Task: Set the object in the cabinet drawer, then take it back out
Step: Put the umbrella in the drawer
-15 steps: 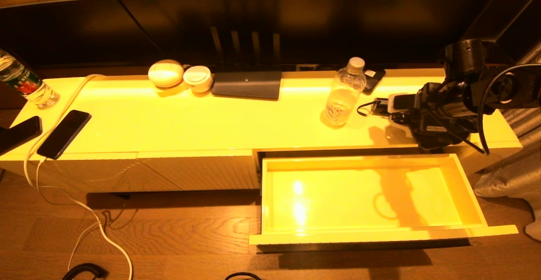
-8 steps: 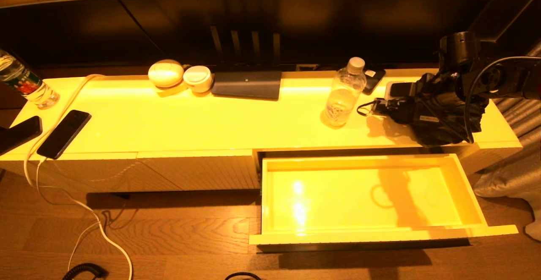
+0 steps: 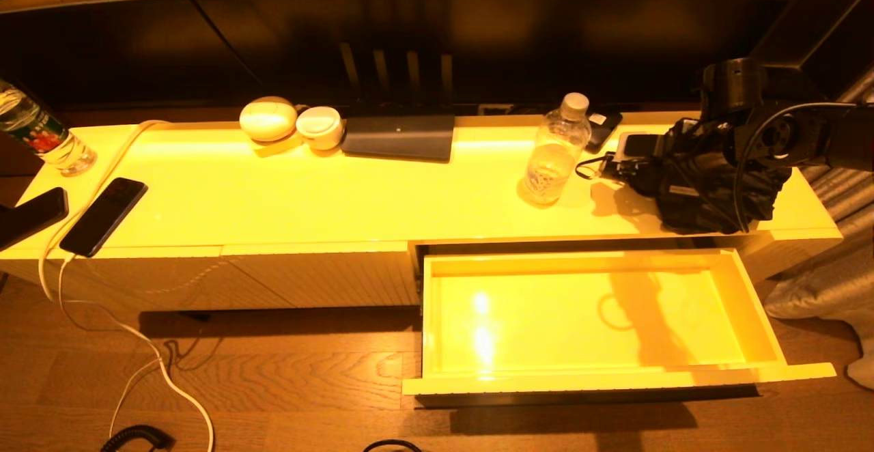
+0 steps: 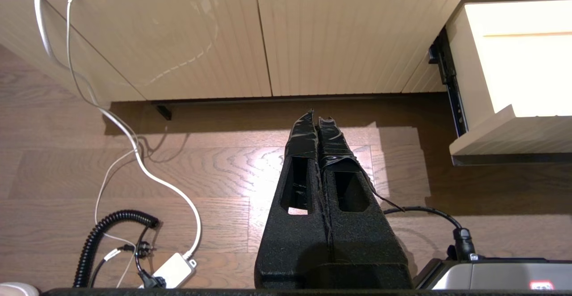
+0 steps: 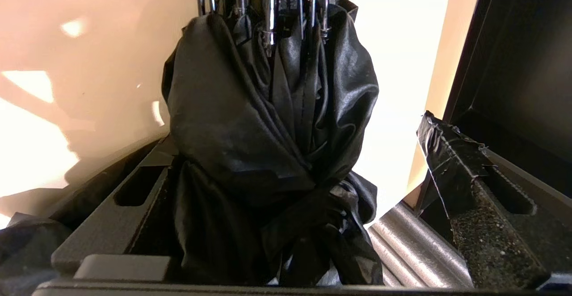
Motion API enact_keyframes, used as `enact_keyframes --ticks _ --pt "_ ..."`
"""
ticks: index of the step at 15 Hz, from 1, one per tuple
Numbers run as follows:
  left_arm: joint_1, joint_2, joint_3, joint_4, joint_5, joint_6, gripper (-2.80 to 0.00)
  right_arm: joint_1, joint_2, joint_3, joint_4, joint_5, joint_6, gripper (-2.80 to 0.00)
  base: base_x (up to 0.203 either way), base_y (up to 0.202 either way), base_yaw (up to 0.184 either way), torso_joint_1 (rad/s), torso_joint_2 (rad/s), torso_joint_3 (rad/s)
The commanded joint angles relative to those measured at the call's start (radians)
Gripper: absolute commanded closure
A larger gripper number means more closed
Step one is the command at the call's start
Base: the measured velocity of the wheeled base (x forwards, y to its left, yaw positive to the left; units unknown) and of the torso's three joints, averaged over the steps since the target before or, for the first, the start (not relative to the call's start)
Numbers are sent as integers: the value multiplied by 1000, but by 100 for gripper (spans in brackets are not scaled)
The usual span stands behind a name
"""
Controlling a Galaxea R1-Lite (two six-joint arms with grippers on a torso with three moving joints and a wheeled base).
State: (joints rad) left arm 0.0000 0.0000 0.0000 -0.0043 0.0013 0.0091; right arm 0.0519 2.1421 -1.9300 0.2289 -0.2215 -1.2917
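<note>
The folded umbrella [image 5: 272,121] lay on the bench [image 3: 341,192] behind the open drawer [image 3: 587,315], between the right claw's [image 5: 286,171] spread fingers.

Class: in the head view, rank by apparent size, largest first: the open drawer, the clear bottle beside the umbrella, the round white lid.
1. Drawer
2. Bottle
3. Lid; it sits farther from the camera.

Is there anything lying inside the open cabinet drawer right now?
No. In the head view the cabinet drawer shows only its glossy floor with shadows and glare.
</note>
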Motion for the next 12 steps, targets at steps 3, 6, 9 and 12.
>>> enact_keyframes --ticks 3,6,9,12 --pt "0 0 3 0 0 0 0 0 4 2 -25 -12 -1 0 0 0 0 0 0 0" --pt "0 0 2 0 -1 0 0 0 -1 2 -20 -16 -1 0 0 0 0 0 0 0" --pt "0 0 2 0 0 0 0 0 -10 7 -4 -16 0 0 0 0 0 0 0 0" --pt "0 0 2 0 0 0 0 0 -48 18 23 -16 -1 0 0 0 0 0 0 0"
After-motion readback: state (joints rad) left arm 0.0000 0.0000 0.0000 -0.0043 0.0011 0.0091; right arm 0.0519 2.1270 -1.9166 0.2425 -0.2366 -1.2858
